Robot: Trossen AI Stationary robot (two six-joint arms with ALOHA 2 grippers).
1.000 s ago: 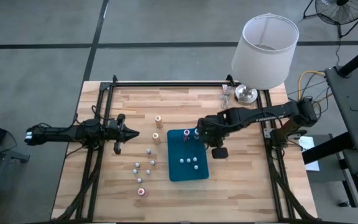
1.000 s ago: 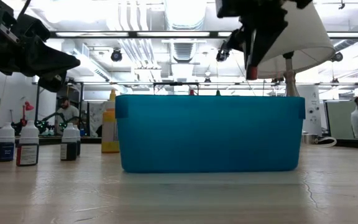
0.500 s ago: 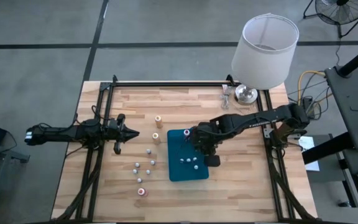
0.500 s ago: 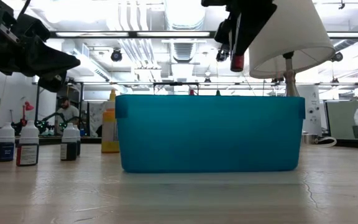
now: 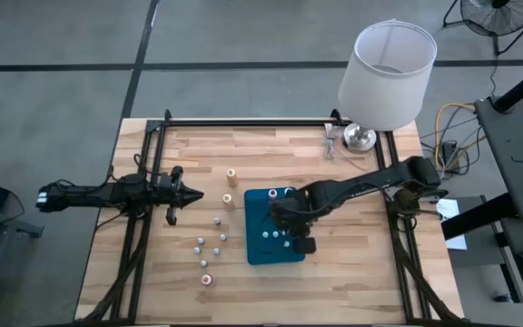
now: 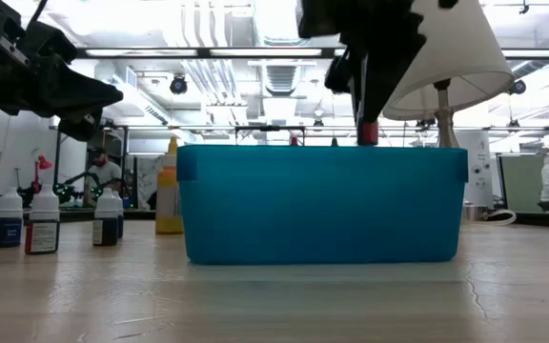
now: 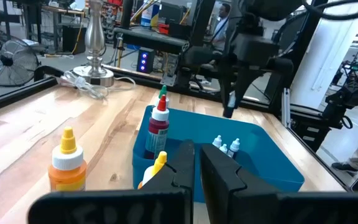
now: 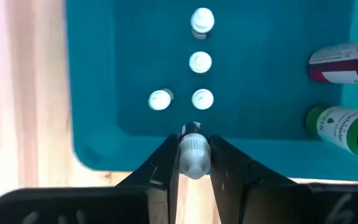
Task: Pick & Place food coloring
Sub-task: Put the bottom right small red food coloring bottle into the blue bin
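Observation:
The food coloring is a set of tiny bottles. Several white-capped ones (image 8: 199, 62) stand in the teal tray (image 5: 260, 252), with a red-labelled (image 8: 344, 61) and a green-labelled one (image 8: 347, 127) standing beside them. More bottles (image 5: 212, 241) stand on the wood left of the tray, two of them orange (image 5: 231, 174). My right gripper (image 5: 281, 216) hangs over the tray, shut on a small white-capped bottle (image 8: 193, 155). My left gripper (image 5: 196, 194) waits shut and level at the table's left, touching nothing. My right gripper pinches the small bottle between its two fingers, by the white cap (image 8: 193, 148). The fingers (image 8: 166, 163) come from above, pointing steeply down. The bottle hangs upright below them, lifted clear, its dark red lower end (image 6: 368, 133) at the height of the tray's rim.
A table lamp with a white shade (image 5: 387, 73) stands at the far right corner, its metal foot (image 5: 360, 138) on the wood. Black frame rails (image 5: 243, 122) run along the far edge and both sides. Bare wood lies near the front edge (image 5: 271, 295).
My right gripper has moved toward the table's near edge over the tray and come down, still shut on the small bottle. The bottle stays upright; its lower end has sunk from well above the tray to the tray's rim.

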